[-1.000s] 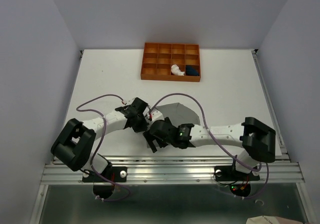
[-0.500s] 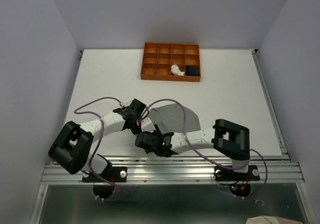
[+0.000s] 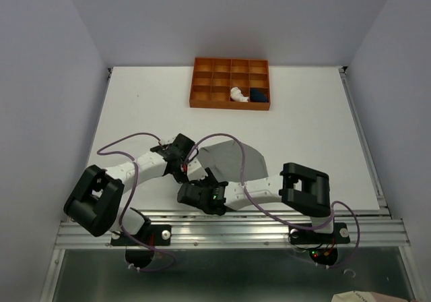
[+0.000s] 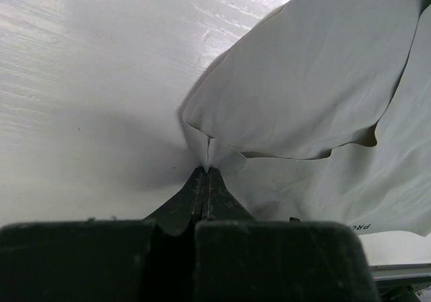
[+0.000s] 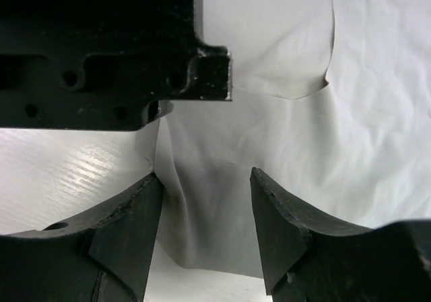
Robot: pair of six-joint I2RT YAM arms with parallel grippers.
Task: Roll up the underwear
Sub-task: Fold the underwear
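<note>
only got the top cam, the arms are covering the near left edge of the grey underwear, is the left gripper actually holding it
observer: yes, the left wrist view shows the left gripper shut on a thin raised fold at the edge of the grey underwear
operator: and the right one, has it got hold
observer: no, the right wrist view shows the right gripper open, its jaws standing either side of a strip of the fabric near its edge
operator: is the fabric flat between them
observer: no, creases run from between the jaws up toward the left gripper's pinch
</note>
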